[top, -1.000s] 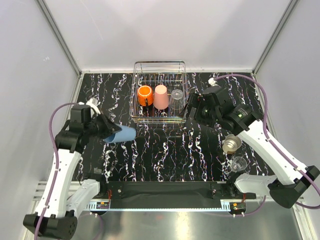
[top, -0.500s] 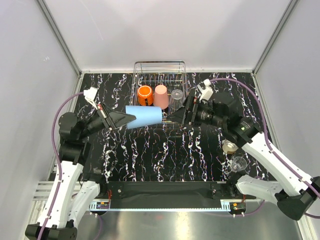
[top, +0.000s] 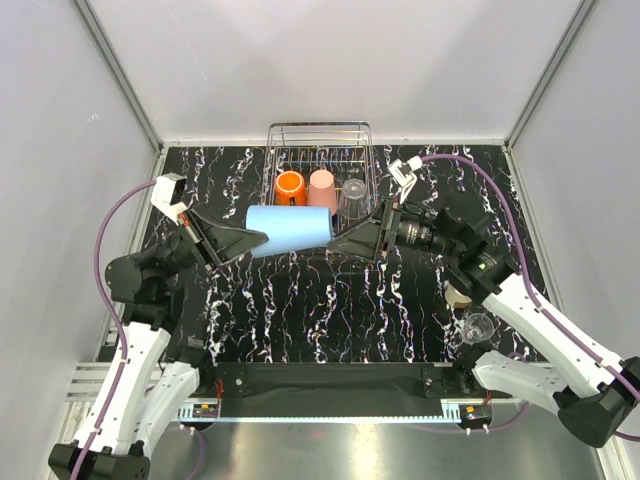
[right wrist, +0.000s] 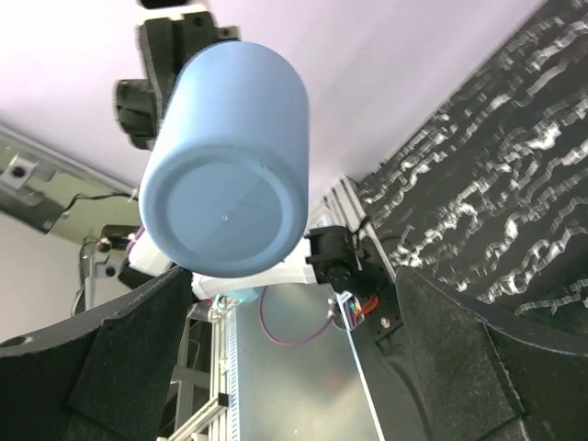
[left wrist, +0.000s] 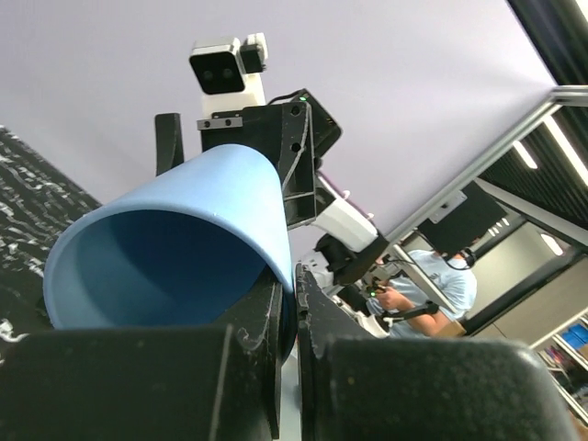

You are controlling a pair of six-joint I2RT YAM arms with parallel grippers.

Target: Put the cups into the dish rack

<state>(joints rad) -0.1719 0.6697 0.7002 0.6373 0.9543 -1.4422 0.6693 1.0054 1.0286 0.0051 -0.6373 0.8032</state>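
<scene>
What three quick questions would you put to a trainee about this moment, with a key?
1. True or false: the left gripper is shut on the rim of the light blue cup.
2. How many cups are in the dish rack? A two, B three, C five.
3. Fill in: the right gripper, facing the cup's base, is ____.
Key: 1 true. 2 B: orange mug, pink tumbler, clear glass. 3 open.
</scene>
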